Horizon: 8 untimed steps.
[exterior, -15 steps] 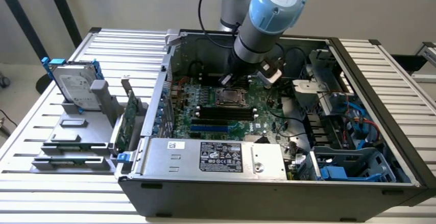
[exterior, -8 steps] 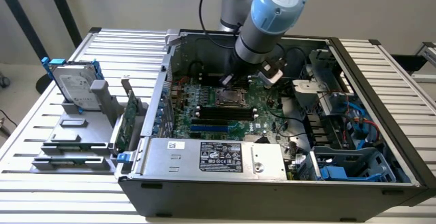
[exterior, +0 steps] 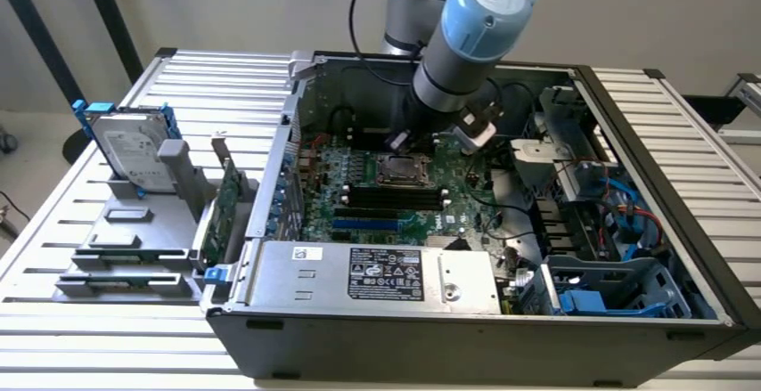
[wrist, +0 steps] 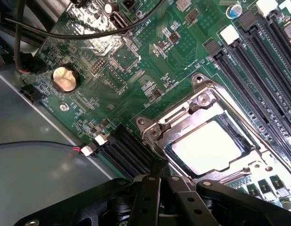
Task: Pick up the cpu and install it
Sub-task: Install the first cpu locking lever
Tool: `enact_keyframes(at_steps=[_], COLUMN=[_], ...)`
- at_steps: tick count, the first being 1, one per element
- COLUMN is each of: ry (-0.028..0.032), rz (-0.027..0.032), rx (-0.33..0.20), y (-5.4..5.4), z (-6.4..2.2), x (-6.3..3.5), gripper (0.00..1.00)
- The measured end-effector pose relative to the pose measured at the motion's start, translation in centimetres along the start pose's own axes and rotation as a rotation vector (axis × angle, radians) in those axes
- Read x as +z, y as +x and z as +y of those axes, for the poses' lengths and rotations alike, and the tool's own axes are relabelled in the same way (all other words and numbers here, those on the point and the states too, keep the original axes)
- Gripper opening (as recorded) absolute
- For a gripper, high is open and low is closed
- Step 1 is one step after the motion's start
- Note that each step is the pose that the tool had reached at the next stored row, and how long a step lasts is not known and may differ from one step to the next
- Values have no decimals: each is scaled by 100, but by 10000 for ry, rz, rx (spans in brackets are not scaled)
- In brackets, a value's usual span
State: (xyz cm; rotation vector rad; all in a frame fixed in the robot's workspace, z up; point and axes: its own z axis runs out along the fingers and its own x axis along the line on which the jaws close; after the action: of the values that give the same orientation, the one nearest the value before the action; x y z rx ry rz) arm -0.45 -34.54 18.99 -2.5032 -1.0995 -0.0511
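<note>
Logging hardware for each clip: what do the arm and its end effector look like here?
The arm is a grey metal tube with light blue plastic caps at its joints. A black cable runs beside it. The end effector is black, built from flat linkage bars fastened with silver screws.

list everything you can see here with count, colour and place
case: 1, dark grey, on the slatted table
motherboard: 1, green, inside the case
cpu: 1, silvery, in the socket on the motherboard
coin cell: 1, gold-toned, on the motherboard
power supply: 1, silver, case front
hard drive: 1, silver with blue rails, in the grey rack at the exterior view's left
card: 1, green, upright beside the rack
arm: 1, grey and blue, reaching into the case
pincer: 1, black, shut, just above the socket's edge
</note>
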Motion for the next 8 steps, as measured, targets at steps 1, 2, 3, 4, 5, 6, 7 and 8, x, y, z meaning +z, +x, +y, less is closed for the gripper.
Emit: enact_keyframes(at_steps=[1,2,3,4,5,6,7,8], ry=[0,-1,-1,-1,0,1,3,7], rz=[0,-2,-2,-1,-2,-1,1,5], rx=[0,1,1,1,1,1,0,-1], y=[3,6,9,13,18,23,27,31], z=[6,13,19,25,31,37,42,47], x=[1,1,2,3,3,3,2,2], gripper=[11,11,11,11,11,11,11,11])
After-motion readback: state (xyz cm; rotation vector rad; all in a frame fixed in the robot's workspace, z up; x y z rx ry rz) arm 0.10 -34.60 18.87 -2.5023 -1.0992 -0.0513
